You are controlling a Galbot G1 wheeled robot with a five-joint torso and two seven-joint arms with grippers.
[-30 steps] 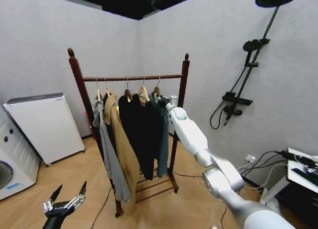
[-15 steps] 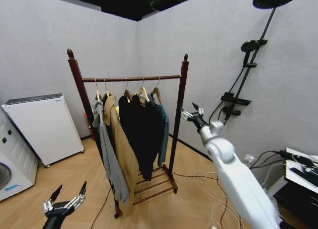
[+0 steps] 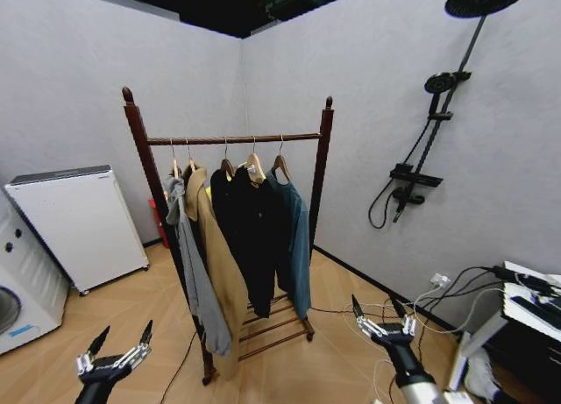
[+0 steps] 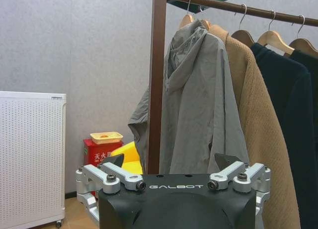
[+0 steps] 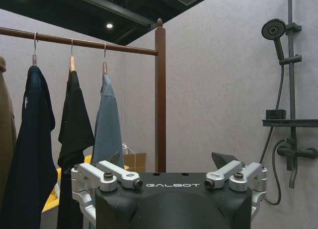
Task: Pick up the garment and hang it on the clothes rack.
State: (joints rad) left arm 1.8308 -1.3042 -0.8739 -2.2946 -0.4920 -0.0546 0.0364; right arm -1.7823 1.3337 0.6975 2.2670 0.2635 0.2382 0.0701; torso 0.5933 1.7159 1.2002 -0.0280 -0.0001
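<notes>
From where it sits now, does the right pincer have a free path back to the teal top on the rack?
Probably yes. The right pincer is open, low and apart from the rack. The garment hangs outermost at the clothes rack's right end, with nothing between them.

The right gripper [image 3: 383, 315] has left the garment [image 3: 296, 237] and dropped low, jaws spread and empty, with the clothes rack [image 3: 323, 167] now well ahead of them. The garment (freed from the jaws) hangs on the rail by its hanger, its hem fallen lower than a second ago.
</notes>
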